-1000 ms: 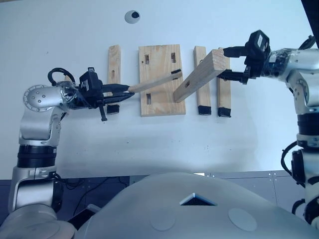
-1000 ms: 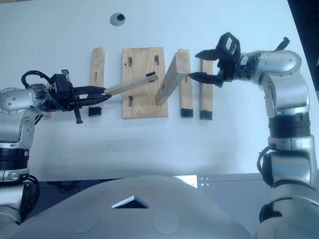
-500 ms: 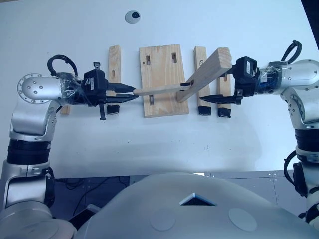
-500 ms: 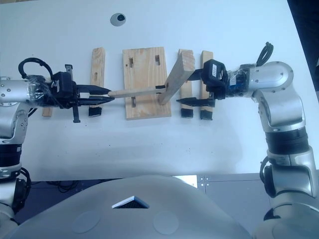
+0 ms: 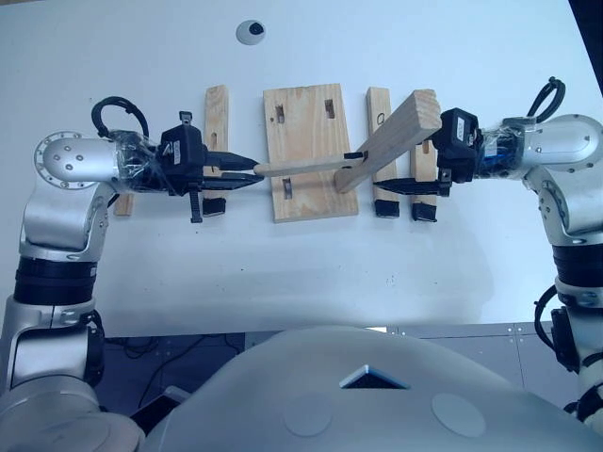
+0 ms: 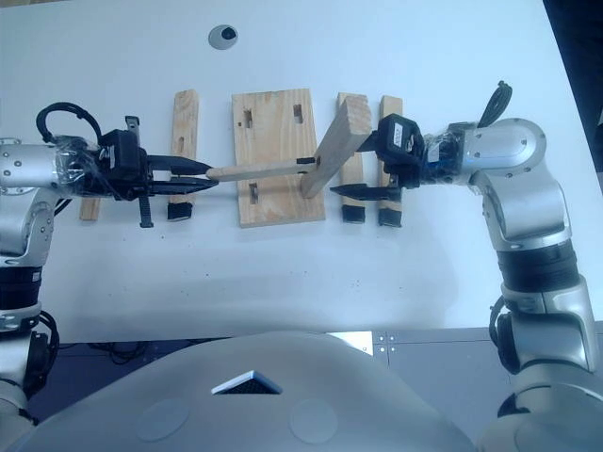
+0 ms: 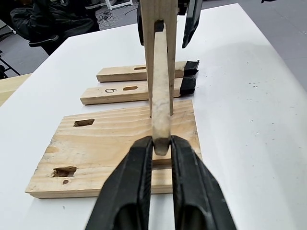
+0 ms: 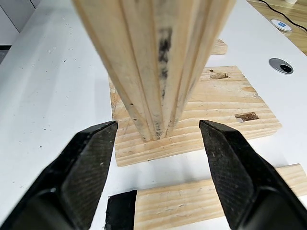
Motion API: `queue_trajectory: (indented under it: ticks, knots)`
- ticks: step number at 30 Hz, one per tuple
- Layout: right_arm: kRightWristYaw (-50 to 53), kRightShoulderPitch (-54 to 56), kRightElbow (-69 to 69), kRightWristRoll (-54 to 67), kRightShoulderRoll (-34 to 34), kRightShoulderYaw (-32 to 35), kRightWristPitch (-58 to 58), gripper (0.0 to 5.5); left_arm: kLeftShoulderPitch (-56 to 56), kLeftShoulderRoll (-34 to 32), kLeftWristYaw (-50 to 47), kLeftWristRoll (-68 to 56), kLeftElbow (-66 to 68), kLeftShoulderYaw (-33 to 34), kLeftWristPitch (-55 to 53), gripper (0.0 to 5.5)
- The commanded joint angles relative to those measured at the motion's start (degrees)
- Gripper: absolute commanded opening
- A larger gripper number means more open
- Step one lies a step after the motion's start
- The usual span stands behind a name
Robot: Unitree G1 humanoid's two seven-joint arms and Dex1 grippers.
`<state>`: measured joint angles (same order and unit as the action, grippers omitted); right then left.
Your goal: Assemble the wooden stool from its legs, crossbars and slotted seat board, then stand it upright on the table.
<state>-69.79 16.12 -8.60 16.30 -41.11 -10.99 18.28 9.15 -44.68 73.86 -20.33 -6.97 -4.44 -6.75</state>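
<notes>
My left gripper (image 5: pixel 247 171) is shut on one end of a thin crossbar (image 5: pixel 301 168), held level over the slotted seat board (image 5: pixel 301 113), which lies flat on the white table. The crossbar's far tip meets the slot in a thick wooden leg (image 5: pixel 391 137). That leg stands upright on the board near its right edge, with my right gripper's open fingers around it. In the right wrist view the fingers (image 8: pixel 91 158) flank the leg (image 8: pixel 158 62). The left wrist view has the crossbar (image 7: pixel 160 96) running from my gripper (image 7: pixel 161 146) to the leg.
Three more legs lie flat: one (image 5: pixel 216 113) left of the board, two (image 5: pixel 379 193) (image 5: pixel 424 193) right of it under my right gripper. A small wood piece (image 5: pixel 122 205) lies far left. A round grey cap (image 5: pixel 250 32) sits at the back.
The right gripper turned and moved left and towards me. The left gripper swung the crossbar level, and its tip now meets the leg's slot.
</notes>
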Motion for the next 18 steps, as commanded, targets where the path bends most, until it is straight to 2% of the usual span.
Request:
queue_trajectory:
  ticks: [1, 18]
  knots:
    - [0.3, 1.1, -0.7, 0.0, 0.1, -0.4, 0.4, 3.17, 1.1, -0.3, -0.4, 1.5, 0.7, -0.8, 0.5, 0.37]
    - [2.6, 2.7, -0.4, -0.2, 1.5, -1.8, 0.3, 3.17, 4.1, -0.7, 0.2, 3.4, -1.1, -3.0, -0.9, 0.37]
